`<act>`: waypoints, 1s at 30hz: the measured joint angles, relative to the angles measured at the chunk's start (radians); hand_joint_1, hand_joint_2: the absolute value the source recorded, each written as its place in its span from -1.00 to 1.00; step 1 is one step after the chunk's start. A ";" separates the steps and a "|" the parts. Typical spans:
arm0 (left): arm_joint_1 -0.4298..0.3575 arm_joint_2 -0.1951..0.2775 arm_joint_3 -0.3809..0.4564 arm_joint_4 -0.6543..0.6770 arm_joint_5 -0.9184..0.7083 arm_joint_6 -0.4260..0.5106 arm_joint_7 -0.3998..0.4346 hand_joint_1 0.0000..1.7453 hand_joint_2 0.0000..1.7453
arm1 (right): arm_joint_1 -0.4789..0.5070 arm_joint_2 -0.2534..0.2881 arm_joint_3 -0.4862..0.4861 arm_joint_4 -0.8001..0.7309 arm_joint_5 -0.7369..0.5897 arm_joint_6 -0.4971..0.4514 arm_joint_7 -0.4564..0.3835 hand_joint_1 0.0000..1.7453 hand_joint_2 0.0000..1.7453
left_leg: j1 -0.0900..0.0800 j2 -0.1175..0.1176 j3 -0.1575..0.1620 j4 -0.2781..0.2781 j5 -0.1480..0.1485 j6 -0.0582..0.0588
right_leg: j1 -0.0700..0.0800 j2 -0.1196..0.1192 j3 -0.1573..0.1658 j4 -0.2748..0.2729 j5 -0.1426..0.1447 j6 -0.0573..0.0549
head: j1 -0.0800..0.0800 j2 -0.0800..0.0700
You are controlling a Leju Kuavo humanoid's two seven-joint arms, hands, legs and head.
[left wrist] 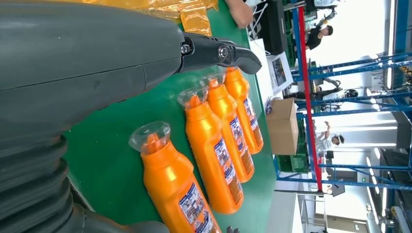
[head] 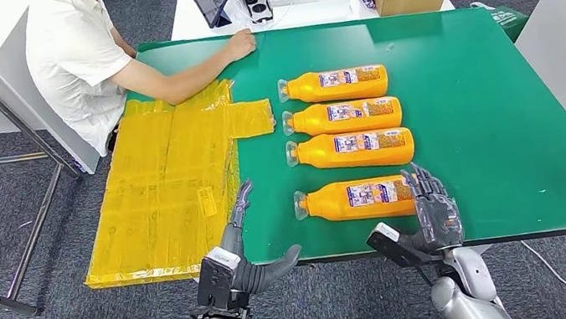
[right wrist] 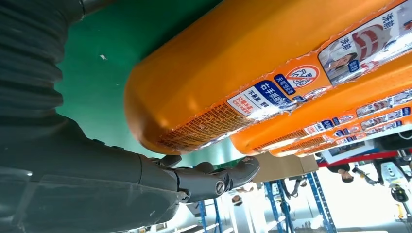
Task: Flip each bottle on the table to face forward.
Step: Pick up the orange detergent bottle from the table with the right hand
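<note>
**Nearest bottle at my right fingers**

Nearest bottle (head: 357,199) lies on its side at front of green table (head: 495,128), base end vs my right hand (head: 432,213); grip? can't tell. Left hand (head: 247,254) spread, empty, near cap end.

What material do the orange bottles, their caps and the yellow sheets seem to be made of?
Orange bottles: probably glossy plastic, with highlights along smooth bodies and printed labels that look like film. Caps: clear plastic, since the orange neck shows through. Yellow sheets: likely thin, shiny plastic film, wrinkled and reflective; possibly flattened bags.
</note>
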State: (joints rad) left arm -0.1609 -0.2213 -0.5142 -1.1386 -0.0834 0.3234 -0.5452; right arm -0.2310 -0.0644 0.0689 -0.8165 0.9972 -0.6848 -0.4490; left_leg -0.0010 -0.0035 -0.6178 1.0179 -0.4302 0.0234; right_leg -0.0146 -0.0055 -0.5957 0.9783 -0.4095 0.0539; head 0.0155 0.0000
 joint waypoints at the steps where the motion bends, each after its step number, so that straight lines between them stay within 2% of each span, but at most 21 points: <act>1: 0.000 0.000 0.000 0.001 0.000 0.000 0.000 -1.00 1.00 | -0.002 0.000 0.002 0.004 -0.001 0.001 0.000 -1.00 1.00 | 0.000 0.000 0.000 0.000 0.000 0.000 | 0.000 0.000 0.000 0.000 0.000 0.000 | 0.000 0.000; 13: -0.011 -0.012 -0.009 0.016 0.008 -0.005 0.000 -1.00 1.00 | -0.055 0.001 0.055 0.075 0.007 0.022 0.019 -1.00 1.00 | 0.000 0.000 0.001 0.000 0.000 0.000 | 0.000 0.000 0.000 0.000 0.000 0.000 | 0.000 0.000; 20: -0.019 -0.013 -0.023 0.021 0.021 -0.006 0.000 -1.00 1.00 | -0.128 -0.007 0.109 0.167 0.092 0.053 0.143 -0.98 1.00 | 0.000 0.004 0.006 0.000 0.000 0.000 | 0.000 0.002 0.003 -0.001 0.000 0.000 | 0.000 0.000; 21: -0.020 -0.013 -0.024 0.021 0.022 -0.006 0.000 -1.00 1.00 | -0.139 -0.011 0.120 0.178 0.111 0.051 0.159 -0.85 1.00 | 0.000 0.005 0.008 0.000 0.000 0.000 | 0.000 0.002 0.005 -0.001 0.000 0.000 | 0.000 0.000; 22: -0.020 -0.013 -0.024 0.021 0.024 -0.006 0.000 -1.00 1.00 | -0.148 -0.015 0.130 0.190 0.127 0.045 0.169 -0.42 1.00 | 0.000 0.004 0.008 0.000 0.000 0.000 | 0.000 0.002 0.005 -0.001 0.000 0.000 | 0.000 0.000; 24: -0.021 -0.013 -0.024 0.021 0.029 -0.006 0.000 -1.00 1.00 | -0.161 -0.020 0.147 0.212 0.152 0.029 0.185 0.58 1.00 | 0.000 0.004 0.009 0.000 0.000 0.000 | 0.000 0.002 0.007 -0.001 0.000 0.000 | 0.000 0.000; 25: -0.021 -0.013 -0.024 0.021 0.030 -0.005 0.000 -1.00 1.00 | -0.166 -0.021 0.157 0.224 0.165 0.023 0.192 0.93 1.00 | 0.000 0.003 0.009 0.000 0.000 0.001 | 0.000 0.002 0.007 -0.001 0.001 0.000 | 0.000 0.000; 26: -0.022 -0.013 -0.025 0.021 0.031 -0.005 0.000 -1.00 1.00 | -0.172 -0.023 0.166 0.235 0.177 0.024 0.199 1.00 1.00 | 0.000 0.003 0.009 0.000 0.000 0.001 | 0.000 0.002 0.007 -0.001 0.001 0.000 | 0.000 0.000; 30: -0.027 -0.014 -0.026 0.021 0.034 -0.008 -0.001 -1.00 1.00 | -0.199 -0.034 0.203 0.269 0.215 0.054 0.224 1.00 1.00 | 0.000 0.004 0.011 0.000 0.001 0.002 | 0.000 0.002 0.008 -0.001 0.002 0.001 | 0.000 0.000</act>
State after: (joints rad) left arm -0.1880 -0.2352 -0.5403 -1.1172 -0.0490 0.3155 -0.5459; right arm -0.4300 -0.0987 0.2716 -0.5479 1.2125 -0.6308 -0.2255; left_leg -0.0012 0.0004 -0.6073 1.0179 -0.4293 0.0249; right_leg -0.0147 -0.0037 -0.5877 0.9773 -0.4074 0.0549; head 0.0156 0.0000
